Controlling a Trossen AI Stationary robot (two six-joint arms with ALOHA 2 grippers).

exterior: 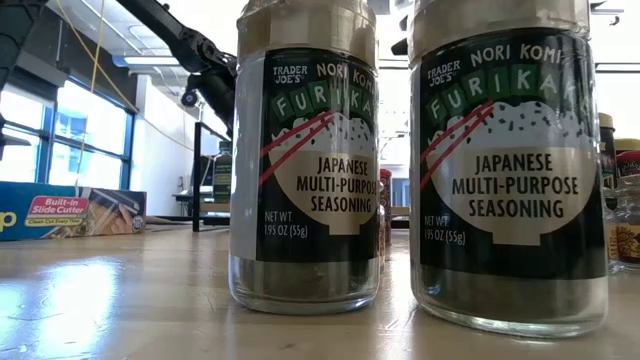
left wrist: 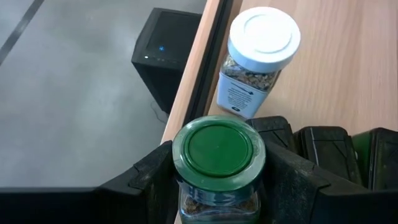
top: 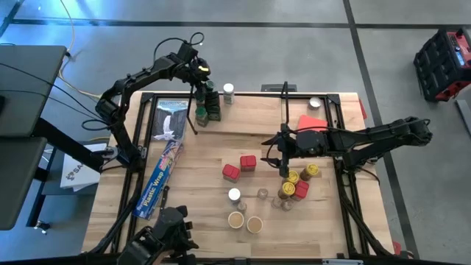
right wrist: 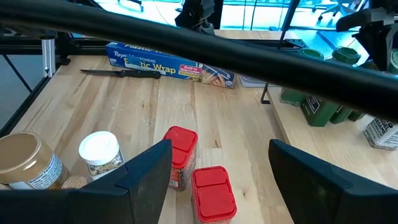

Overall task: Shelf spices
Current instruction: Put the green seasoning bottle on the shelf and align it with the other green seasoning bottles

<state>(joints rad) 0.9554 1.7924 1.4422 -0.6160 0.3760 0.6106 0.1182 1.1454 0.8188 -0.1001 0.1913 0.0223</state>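
My left gripper (top: pixel 202 81) (left wrist: pixel 217 171) is over the far edge of the shelf (top: pixel 257 118), shut on a green-lidded jar (left wrist: pixel 217 149). Beside it a white-lidded jar (left wrist: pixel 261 43) (top: pixel 229 90) and several green-lidded jars (top: pixel 207 110) stand on the shelf board. My right gripper (top: pixel 282 156) (right wrist: pixel 214 171) hangs open over the table's middle, above two red square tins (right wrist: pixel 211 190) (top: pixel 240 166). More jars stand in clusters on the table (top: pixel 294 184). Two furikake jars (exterior: pixel 305 170) fill the low view. My left gripper pinches the green-lidded jar between its two fingers, on the glass body just under the lid (left wrist: pixel 214 199). The fingers (left wrist: pixel 152 177) come from above, pointing down. The jar stays upright. Whether its base rests on the shelf board is hidden by the jar itself.
A blue plastic-wrap box (top: pixel 163 173) (right wrist: pixel 168 62) lies on the table's left side, with a black knife (right wrist: pixel 118 73) near it. The shelf's black wire frame (right wrist: pixel 205 50) crosses in front of my right gripper. A red card (top: pixel 313 120) lies to the right of the shelf board.
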